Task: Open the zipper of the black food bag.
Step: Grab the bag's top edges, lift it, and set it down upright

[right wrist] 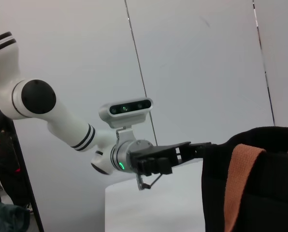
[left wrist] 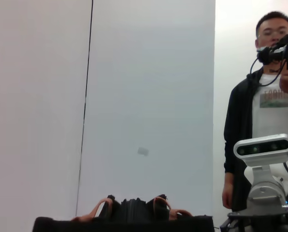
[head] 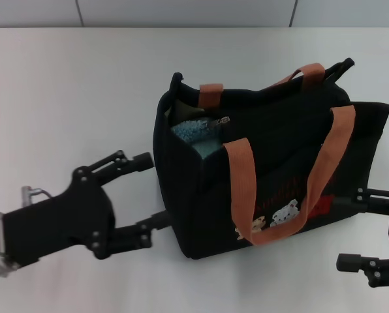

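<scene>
The black food bag (head: 273, 163) stands on the white table, with orange-brown straps (head: 241, 189) and bear pictures on its near side. Its zipper pull (head: 223, 120), small and silver, lies on the top edge near the bag's left end. Left of the pull the mouth gapes over something teal (head: 193, 132). My left gripper (head: 153, 191) is open at the bag's left end, its near finger against the lower corner. My right gripper (head: 351, 228) is open at the bag's right end, by the near side. The bag (right wrist: 260, 179) and the left gripper (right wrist: 190, 151) also show in the right wrist view.
The white table (head: 70, 91) has bare surface left of and behind the bag, up to a pale wall. In the left wrist view the bag's top (left wrist: 127, 217) sits low, and a person (left wrist: 267, 106) stands behind my right arm's camera (left wrist: 262, 147).
</scene>
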You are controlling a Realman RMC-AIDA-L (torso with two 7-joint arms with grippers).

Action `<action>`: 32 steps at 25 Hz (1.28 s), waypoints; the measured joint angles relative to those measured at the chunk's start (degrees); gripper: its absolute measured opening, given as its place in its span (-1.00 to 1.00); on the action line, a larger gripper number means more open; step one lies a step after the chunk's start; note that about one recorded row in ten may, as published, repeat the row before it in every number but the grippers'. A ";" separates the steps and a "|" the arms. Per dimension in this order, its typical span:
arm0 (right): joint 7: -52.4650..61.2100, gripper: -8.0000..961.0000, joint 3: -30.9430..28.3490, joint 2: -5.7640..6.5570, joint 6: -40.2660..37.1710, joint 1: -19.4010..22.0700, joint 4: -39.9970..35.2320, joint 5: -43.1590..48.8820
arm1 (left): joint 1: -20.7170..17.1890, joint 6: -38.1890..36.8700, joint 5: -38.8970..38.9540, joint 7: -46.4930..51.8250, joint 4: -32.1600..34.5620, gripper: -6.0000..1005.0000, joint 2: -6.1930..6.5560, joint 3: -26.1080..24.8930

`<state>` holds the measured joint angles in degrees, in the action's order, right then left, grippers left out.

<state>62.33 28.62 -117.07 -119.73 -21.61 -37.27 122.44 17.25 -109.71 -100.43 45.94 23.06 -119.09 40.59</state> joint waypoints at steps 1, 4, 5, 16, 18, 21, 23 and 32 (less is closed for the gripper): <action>0.00 0.60 0.00 -0.05 0.02 0.03 0.00 0.03 | 0.50 0.30 0.00 -1.26 -1.48 0.48 -0.01 0.00; 0.00 0.60 0.03 -0.29 0.37 0.17 0.01 0.15 | 2.94 2.66 0.01 -8.89 -9.11 0.46 -0.07 0.13; 0.00 0.60 0.03 -0.29 0.37 0.17 0.01 0.15 | 3.53 3.02 0.01 -10.97 -10.88 0.45 -0.08 0.14; 0.25 0.60 0.19 -0.47 2.69 0.32 1.34 0.24 | 6.75 10.01 0.76 -22.62 -24.72 0.37 -0.09 -9.77; 0.30 0.60 0.12 -0.47 2.80 0.34 1.41 0.25 | 7.24 11.07 0.39 -23.43 -25.33 0.36 -0.08 -10.01; 0.33 0.60 0.17 -0.46 2.84 0.32 1.41 0.26 | 7.40 12.03 0.46 -24.31 -26.25 0.34 -0.08 -10.37; 0.35 0.60 0.20 -0.45 2.89 0.11 1.41 0.26 | 7.30 12.00 0.53 -25.49 -26.95 0.26 -0.09 -10.64; 0.41 0.60 0.03 -0.44 3.10 0.17 1.50 0.25 | 7.90 12.26 0.65 -27.91 -28.67 -0.24 -0.08 -13.33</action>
<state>62.74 28.65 -117.50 -116.63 -21.44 -35.77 122.70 25.15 -97.45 -99.78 18.03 -5.61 -119.18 27.26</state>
